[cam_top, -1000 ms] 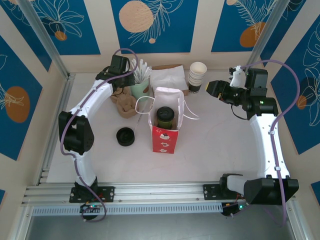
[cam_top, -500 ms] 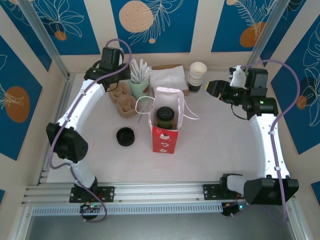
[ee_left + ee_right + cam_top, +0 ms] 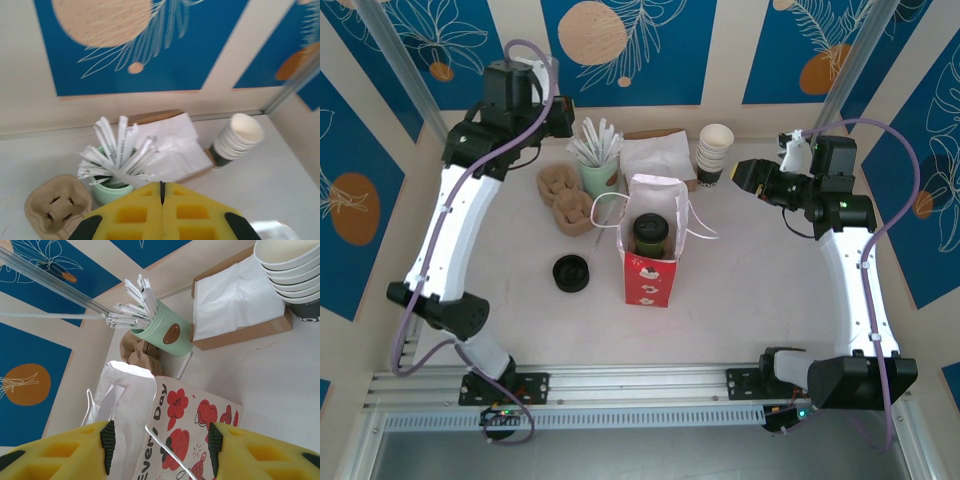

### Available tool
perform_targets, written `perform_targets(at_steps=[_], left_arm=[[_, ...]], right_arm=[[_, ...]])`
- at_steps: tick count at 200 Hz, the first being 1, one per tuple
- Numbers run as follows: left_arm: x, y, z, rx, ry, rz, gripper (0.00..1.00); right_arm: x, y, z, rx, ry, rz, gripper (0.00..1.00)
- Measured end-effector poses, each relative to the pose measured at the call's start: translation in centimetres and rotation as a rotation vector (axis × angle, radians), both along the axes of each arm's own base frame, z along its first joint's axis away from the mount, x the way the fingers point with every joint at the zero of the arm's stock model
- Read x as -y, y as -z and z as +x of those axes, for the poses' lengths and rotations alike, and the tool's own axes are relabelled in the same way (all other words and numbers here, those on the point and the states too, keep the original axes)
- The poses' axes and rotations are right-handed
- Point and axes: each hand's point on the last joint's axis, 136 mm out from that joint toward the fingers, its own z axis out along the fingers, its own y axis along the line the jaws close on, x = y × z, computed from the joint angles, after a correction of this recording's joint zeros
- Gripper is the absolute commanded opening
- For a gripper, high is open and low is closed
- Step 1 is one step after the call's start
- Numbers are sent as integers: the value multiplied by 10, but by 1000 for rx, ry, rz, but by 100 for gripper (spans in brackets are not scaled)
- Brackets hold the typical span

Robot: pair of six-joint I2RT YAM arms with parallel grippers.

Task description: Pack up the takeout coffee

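Away from the takeout coffee (image 3: 649, 232) the left gripper (image 3: 162, 192) has swung up and back toward the rear wall (image 3: 650, 118), pads pressed together on nothing. The coffee stands upright inside the red bag (image 3: 647, 285). The right gripper (image 3: 748, 176) hangs well right of the bag, jaws spread, empty. Behind, a mint cup (image 3: 601, 178) holds stirrers (image 3: 595, 142) and white cups (image 3: 714, 150) sit stacked.

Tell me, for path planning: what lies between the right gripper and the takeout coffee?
In the top view: bare table beside the right gripper, then the wall of the red bag; the takeout coffee stands inside.
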Motion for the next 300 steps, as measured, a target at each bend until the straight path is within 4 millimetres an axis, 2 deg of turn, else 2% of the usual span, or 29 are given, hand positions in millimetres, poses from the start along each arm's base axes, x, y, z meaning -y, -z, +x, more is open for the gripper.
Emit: perform_targets(at_steps=[42, 68, 90, 115, 154, 207, 215, 228, 254, 267, 300], left_arm=[[12, -64, -74, 120, 176, -93, 1], [26, -81, -113, 143, 304, -140, 1], [41, -81, -136, 126, 402, -168, 1], [61, -66, -154, 58, 500, -173, 1], [81, -26, -171, -95, 582, -126, 0], [98, 44, -185, -330, 650, 21, 0], [101, 55, -187, -361, 658, 43, 8], [102, 70, -188, -401, 667, 72, 28], [101, 92, -181, -455, 627, 119, 50], [98, 100, -170, -454, 573, 155, 54], [89, 123, -135, -453, 413, 252, 54]], right_arm=[[-1, -3, 1, 7, 1, 12, 55], [-1, -4, 1, 4, 0, 21, 55], [-3, -3, 3, 4, -5, 26, 55], [-5, -1, 5, -6, -11, 29, 55], [-7, 2, 7, -15, -18, 30, 55], [-11, 9, 12, -36, -28, 29, 52], [-12, 11, 14, -40, -30, 25, 50], [-16, 13, 19, -46, -34, 16, 50], [-29, 15, 28, -53, -61, -1, 50], [-35, 17, 31, -59, -74, -4, 50], [-46, 18, 42, -52, -91, -17, 50]])
